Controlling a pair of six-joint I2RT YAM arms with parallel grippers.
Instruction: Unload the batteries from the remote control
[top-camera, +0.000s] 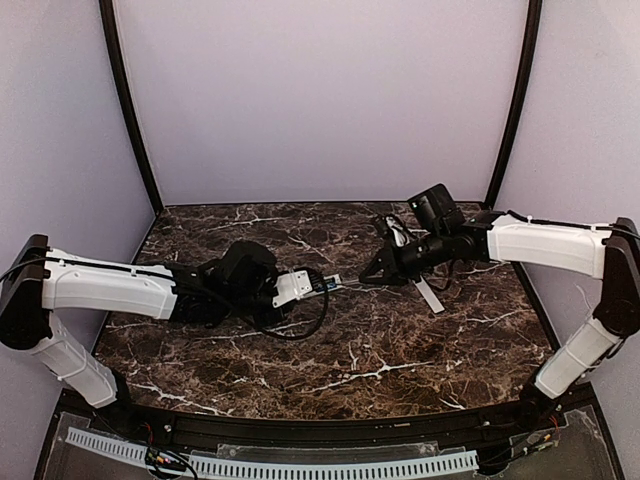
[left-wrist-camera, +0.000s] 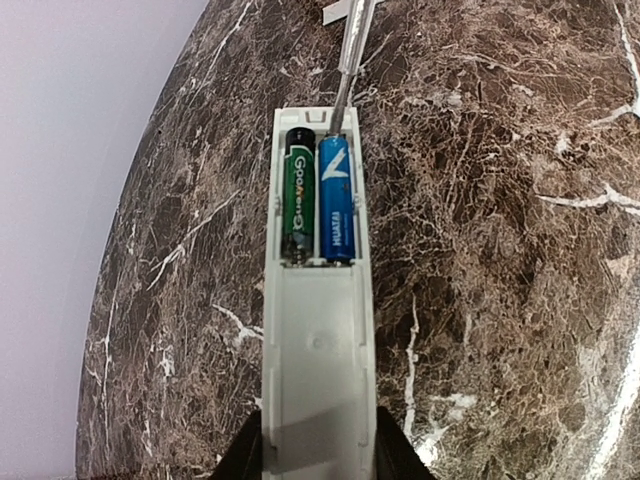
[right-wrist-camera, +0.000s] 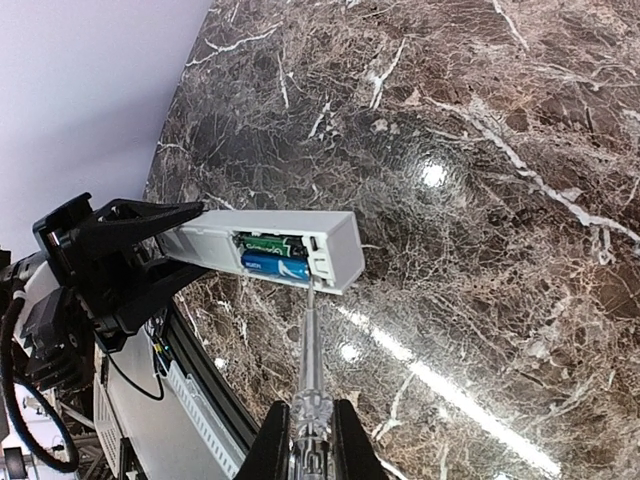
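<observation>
Hovering above the marble bench (top-camera: 380, 350), the left end effector (left-wrist-camera: 320, 452) clamps the remote control (left-wrist-camera: 318, 340) by its closed end. The open compartment faces the right end effector (right-wrist-camera: 310, 445), which is closed on a screwdriver (right-wrist-camera: 311, 340). The tip rests at the compartment's end wall beside the blue battery (left-wrist-camera: 336, 200), apparently to lever it out. The green battery (left-wrist-camera: 298, 195) lies alongside.

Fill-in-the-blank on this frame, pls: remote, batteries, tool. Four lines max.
1. The left gripper holds the remote with its compartment ____.
2. It holds ____ cells: the green battery and the blue battery.
3. The right gripper holds a screwdriver, tip by the ____ cell's end.
4. The cover lies on the ____.
Missing: open; two; blue; table.
</observation>
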